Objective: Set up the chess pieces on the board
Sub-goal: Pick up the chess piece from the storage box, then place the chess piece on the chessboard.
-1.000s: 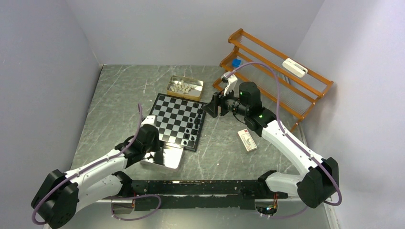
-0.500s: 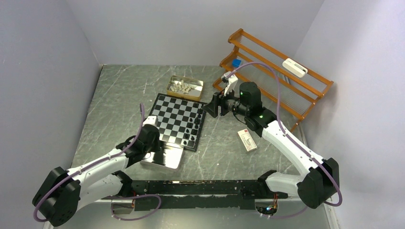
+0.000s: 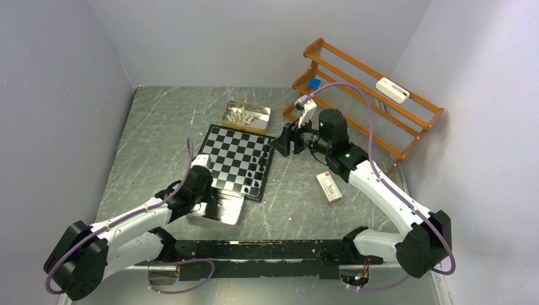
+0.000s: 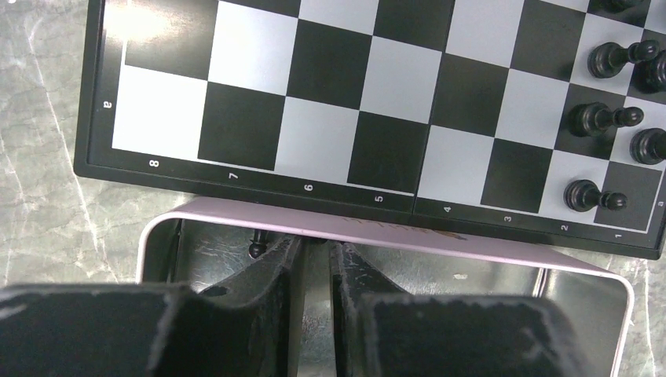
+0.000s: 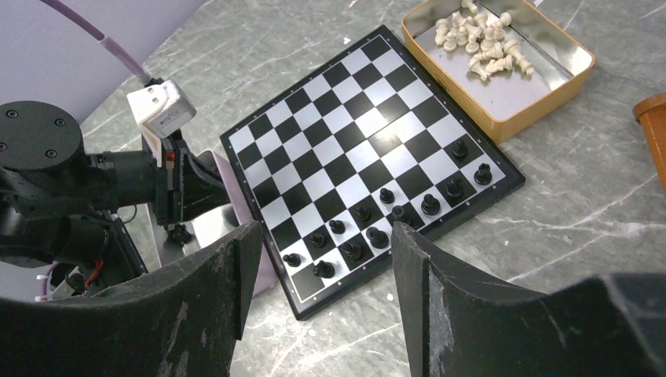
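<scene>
Marble top (image 5: pixel 597 181) holds board (image 5: pixel 345 133) w/ blk pieces (image 5: pixel 429 205) (whites (image 5: pixel 481 45) in tin (image 5: pixel 506 119)).

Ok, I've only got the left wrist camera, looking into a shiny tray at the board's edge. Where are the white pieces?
Observer: The cream-white chess pieces lie loose in a gold-coloured metal tin just beyond the far side of the black-and-white chequered chessboard.
Operator: Any of them on the board?
Observer: None; only glossy black chess pieces stand there, in two ragged rows along its right edge.
Operator: And the other arm?
Observer: The right pincer hangs open and empty above the table, off the board's right side.
</scene>
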